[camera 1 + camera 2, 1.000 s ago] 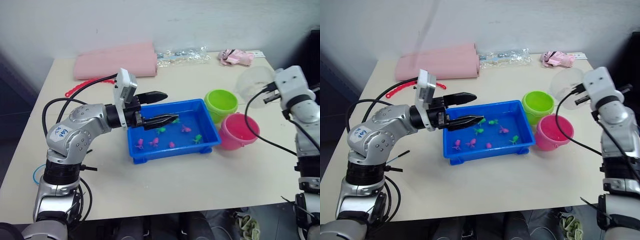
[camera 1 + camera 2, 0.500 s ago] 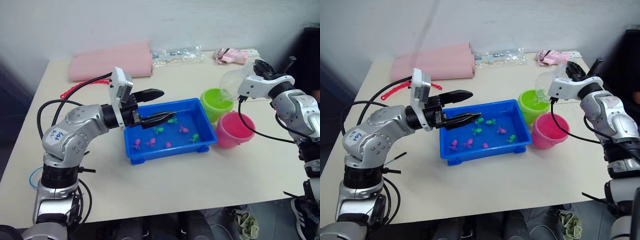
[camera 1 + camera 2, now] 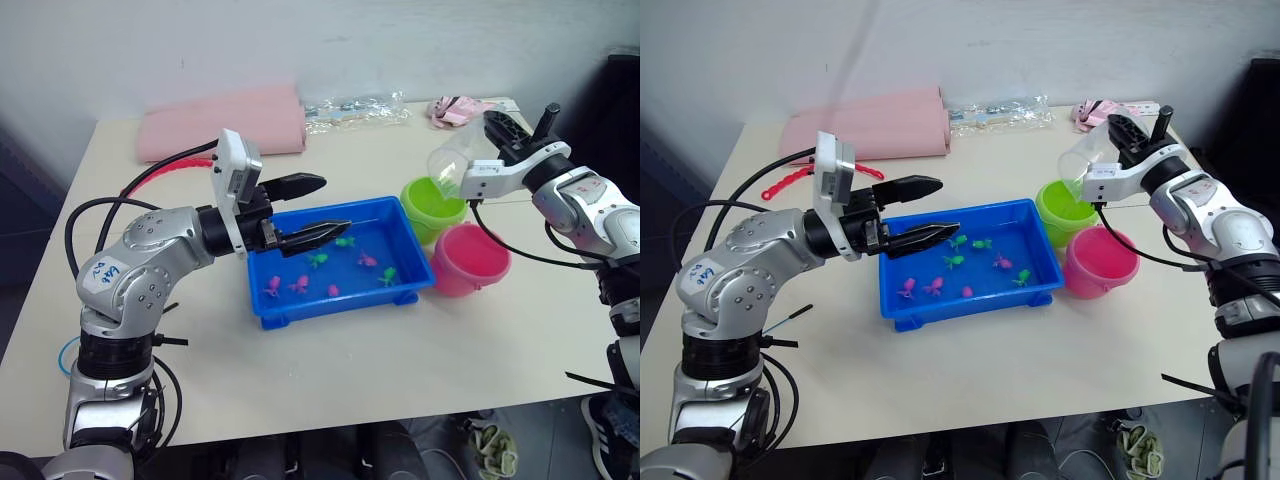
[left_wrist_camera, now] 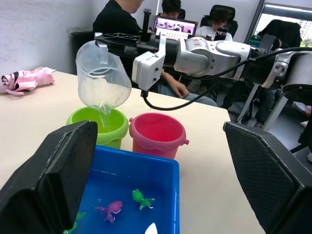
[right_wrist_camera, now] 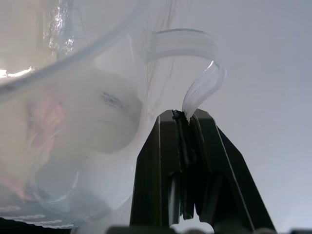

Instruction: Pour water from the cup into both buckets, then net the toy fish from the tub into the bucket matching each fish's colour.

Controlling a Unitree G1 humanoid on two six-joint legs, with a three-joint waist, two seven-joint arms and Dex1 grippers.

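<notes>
Our right tool (image 5: pixel 187 117) is pressed tight together on the thin clear handle of the cup (image 4: pixel 101 75). We hold the cup up in the air and tip it, so its mouth points down. Right under that mouth sits the green bucket (image 3: pixel 434 207). In the left wrist view a thin stream of water seems to run from the cup into the green bucket, so we think we are doing a pour.

Just beside the green bucket, a little closer to us, is the pink bucket (image 3: pixel 470 261). The two buckets touch or almost touch. We cannot tell how much water is in either one.

On the far side of the buckets from our right tool is the blue tub (image 3: pixel 340 258). It is close to both buckets. Small toy fish lie in it, some green and some pink (image 3: pixel 302 283).

Our left tool (image 3: pixel 310 207) hangs over the near-left end of the tub. Its two black fingers are spread wide apart and hold nothing. One finger (image 3: pixel 311 231) points level, high over the water in the tub.

Far behind the tub, at the back of the bench (image 3: pixel 330 370), lie a folded pink cloth (image 3: pixel 224 119) and a red beaded strip (image 3: pixel 176 165).

Next, we think we should lift the cup's mouth a bit to stop the water. Then we move it away to the right and set it down. We should go slowly so no water falls on the bench. After that comes catching the fish.
</notes>
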